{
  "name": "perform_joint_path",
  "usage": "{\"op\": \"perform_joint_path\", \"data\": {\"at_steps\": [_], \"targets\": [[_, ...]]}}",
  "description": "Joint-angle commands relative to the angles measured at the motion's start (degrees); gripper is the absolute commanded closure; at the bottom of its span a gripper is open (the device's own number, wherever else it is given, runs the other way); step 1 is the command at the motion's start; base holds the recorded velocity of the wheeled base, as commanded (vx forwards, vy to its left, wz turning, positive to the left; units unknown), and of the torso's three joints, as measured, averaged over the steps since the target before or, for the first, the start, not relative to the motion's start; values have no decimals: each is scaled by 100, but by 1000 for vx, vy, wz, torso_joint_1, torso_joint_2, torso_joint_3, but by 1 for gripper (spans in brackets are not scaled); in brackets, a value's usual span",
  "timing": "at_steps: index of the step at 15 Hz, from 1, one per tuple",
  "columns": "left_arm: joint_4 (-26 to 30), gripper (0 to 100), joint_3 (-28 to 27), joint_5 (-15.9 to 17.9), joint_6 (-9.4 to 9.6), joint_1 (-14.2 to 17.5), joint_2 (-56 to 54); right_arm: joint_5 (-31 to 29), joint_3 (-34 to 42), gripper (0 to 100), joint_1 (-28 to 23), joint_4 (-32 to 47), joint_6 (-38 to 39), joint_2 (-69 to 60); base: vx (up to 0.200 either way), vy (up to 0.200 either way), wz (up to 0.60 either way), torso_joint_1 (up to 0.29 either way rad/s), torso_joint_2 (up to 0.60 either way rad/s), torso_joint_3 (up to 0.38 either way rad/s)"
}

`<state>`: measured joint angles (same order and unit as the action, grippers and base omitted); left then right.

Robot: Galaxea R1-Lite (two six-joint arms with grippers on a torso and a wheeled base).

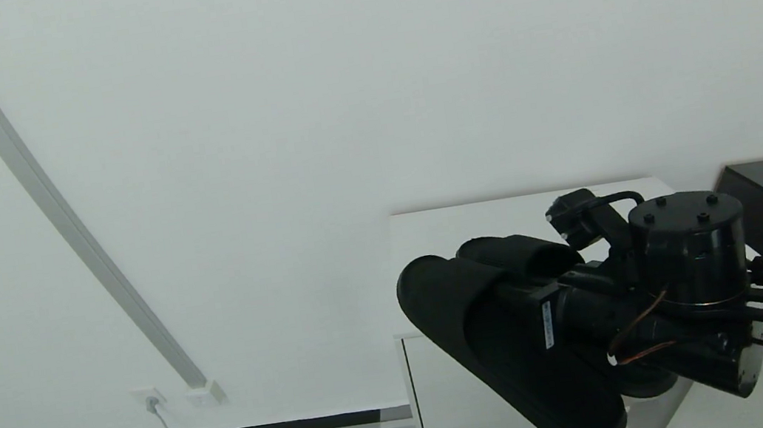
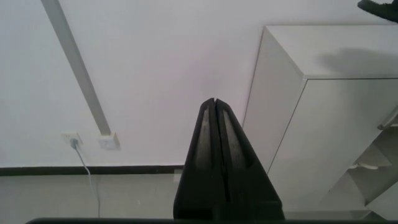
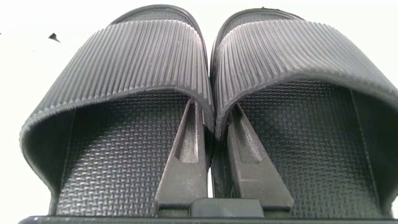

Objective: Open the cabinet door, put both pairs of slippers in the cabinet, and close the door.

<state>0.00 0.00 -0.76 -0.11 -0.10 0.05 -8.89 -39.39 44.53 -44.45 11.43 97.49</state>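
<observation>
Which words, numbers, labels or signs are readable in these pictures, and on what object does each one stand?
No text can be read.
White label on the right arm: too small to read.
Slippers, cabinet, wall socket: no print seen.

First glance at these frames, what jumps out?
The black slippers, a pair pinched at their inner edges by the right gripper, are held in front of the white cabinet. Next comes the left gripper, shut and empty, pointing at the wall beside the cabinet.
</observation>
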Motion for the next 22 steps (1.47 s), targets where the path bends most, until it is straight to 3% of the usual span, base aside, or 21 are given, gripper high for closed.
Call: {"op": "perform_joint_path", "data": {"at_steps": [1, 6, 22], "targets": [[0, 100, 0, -4, 2, 1, 4, 1, 45, 100, 29, -20, -71, -2, -200, 0, 0, 7, 7, 2], [0, 100, 0, -4, -7, 1, 4, 1, 63, 100, 38, -20, -71, -2, -200, 0, 0, -2, 3, 2], [0, 100, 0, -4, -15, 1, 4, 1, 133, 100, 117, -29, -150, 16, 0, -13, 0, 0, 0, 0]]}}
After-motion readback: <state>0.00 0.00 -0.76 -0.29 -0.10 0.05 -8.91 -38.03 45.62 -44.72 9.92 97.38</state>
